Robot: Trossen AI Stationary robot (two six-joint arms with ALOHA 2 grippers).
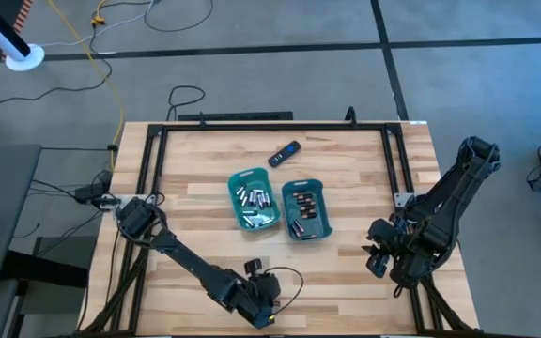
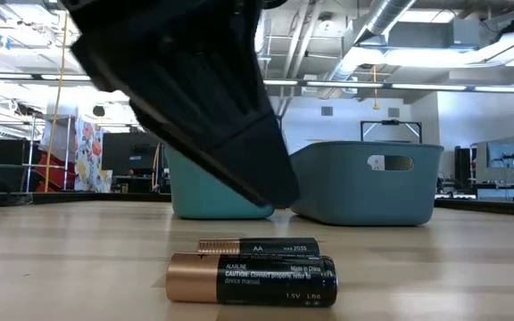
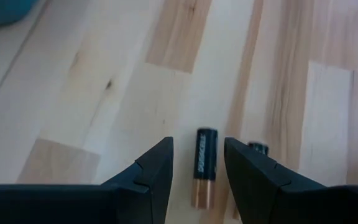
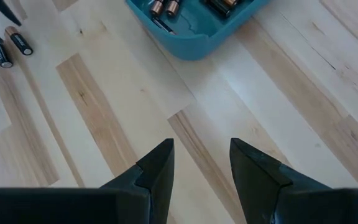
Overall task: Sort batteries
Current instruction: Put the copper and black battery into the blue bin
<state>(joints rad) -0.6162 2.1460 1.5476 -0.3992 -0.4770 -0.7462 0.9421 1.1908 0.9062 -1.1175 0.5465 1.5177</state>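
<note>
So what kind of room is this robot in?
Probably a robotics lab or workshop: bare ceiling pipes overhead, cables trailing across the grey floor, and a framed wooden table with two mounted arms.

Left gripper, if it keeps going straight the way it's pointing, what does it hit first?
Most likely the dark battery with a coppery end, lying on the table between the left gripper's open fingers. How far above it the gripper is remains unclear.
</note>
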